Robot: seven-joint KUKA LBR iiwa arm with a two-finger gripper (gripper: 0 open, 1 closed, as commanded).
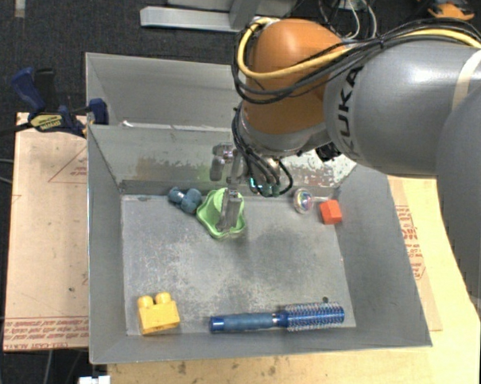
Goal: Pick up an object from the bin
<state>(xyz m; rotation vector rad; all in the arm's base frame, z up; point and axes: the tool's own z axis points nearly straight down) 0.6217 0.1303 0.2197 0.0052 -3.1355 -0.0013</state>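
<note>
While the gripper [232, 211] sits low at the green cup [211, 215], mid-grasp I'd say, I cannot tell if it is shut; next, a clean lift.

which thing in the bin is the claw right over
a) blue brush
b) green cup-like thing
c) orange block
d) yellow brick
b: the claw is right at the green cup-like thing toward the back, while the yellow brick and the blue brush lie along the front and the orange block sits apart on the view's right.
</note>
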